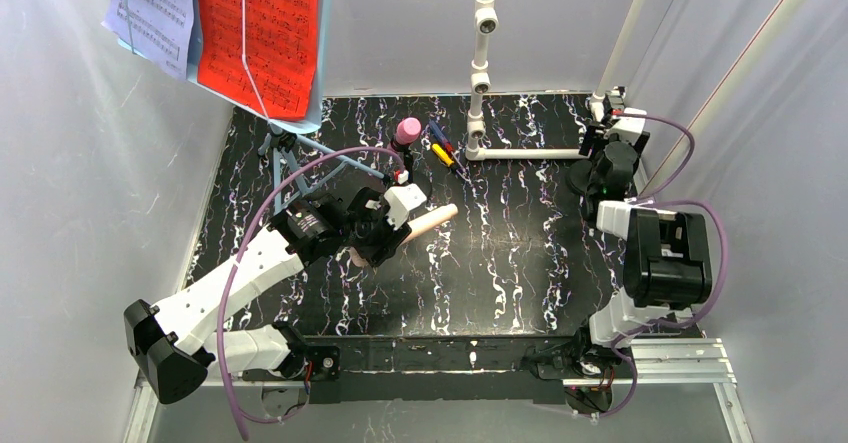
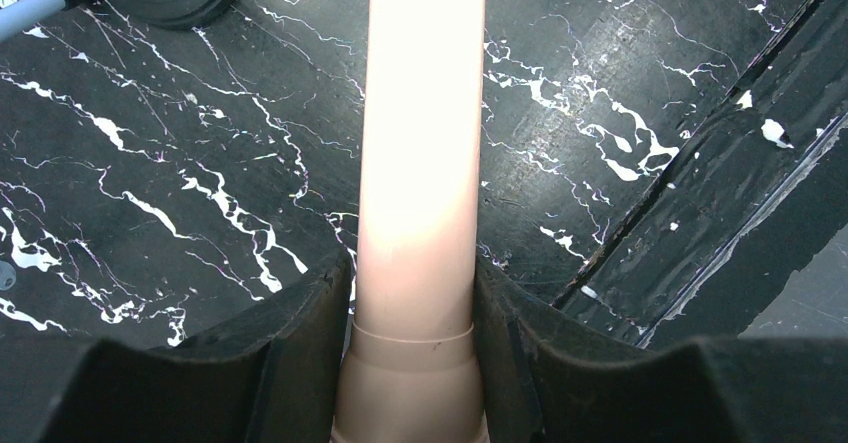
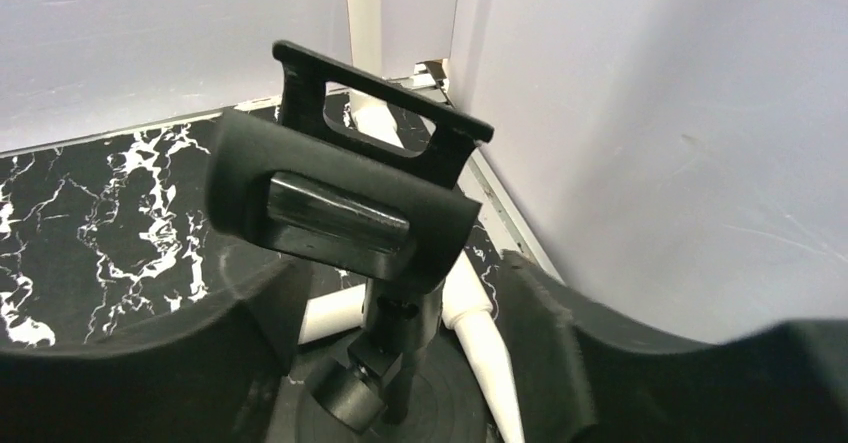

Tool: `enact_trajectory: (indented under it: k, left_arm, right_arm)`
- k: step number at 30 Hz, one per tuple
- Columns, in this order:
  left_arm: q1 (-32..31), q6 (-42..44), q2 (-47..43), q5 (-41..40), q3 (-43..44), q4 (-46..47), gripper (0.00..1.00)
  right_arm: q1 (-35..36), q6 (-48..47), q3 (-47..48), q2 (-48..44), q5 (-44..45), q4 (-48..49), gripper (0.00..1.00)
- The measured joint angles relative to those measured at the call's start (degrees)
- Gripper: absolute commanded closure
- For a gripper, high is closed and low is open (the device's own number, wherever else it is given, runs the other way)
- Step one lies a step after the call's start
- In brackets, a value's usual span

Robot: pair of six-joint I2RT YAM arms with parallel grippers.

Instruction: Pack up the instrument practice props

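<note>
progress and clearance, packing task near its start. the left gripper (image 2: 412,281) pinches the beige mic (image 2: 420,143) by its shaft. its jaws press on both sides, and the mic is held roughly level over the middle of the table (image 1: 520,263). the right gripper (image 3: 395,288) is spread, one finger on either side of the corner holder (image 3: 350,198). a gap shows on each side, so it grips nothing.

done, as far as shown: only the beige mic is in hand.

left to do:
- the rack (image 1: 285,150) stands upright at far left, with the red page (image 1: 255,23) and lavender page (image 1: 150,3) on it.
- the pink mic (image 1: 407,128) stands upright near the rack's legs.
- the corner holder stands on its base.

no box or bag appears in any view, so where the props should go cannot be told.

room: the corner holder sits close to the right wall (image 3: 650,113) and just beside the pipe frame (image 1: 481,63). the right arm therefore probably has little side room, and a straight lift looks safest. the left arm has the rack's legs and the pink mic near its far side. the open stretch lies to its right, between the two arms.
</note>
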Motion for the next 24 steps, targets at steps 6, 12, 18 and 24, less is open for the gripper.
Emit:
enact_trajectory:
  k: [6, 12, 18, 24]
  left_arm:
    - [0.0, 0.02, -0.02, 0.39, -0.02, 0.0, 1.0]
    - [0.0, 0.04, -0.02, 0.68, 0.0, -0.02, 1.0]
    - [0.0, 0.02, 0.0, 1.14, 0.0, -0.04, 1.0]
    - [0.0, -0.66, 0.17, 1.86, 0.0, 0.02, 1.0]
  right_arm:
    - [0.07, -0.02, -2.21, -9.03, -1.9, -5.73, 0.05]
    - [1.36, 1.66, -5.35, -23.39, -3.08, -14.38, 0.03]
    - [7.58, 4.26, -8.74, -39.91, -4.92, -26.91, 0.03]
    - [14.12, 10.95, -9.86, -53.4, -9.86, -39.45, 0.02]
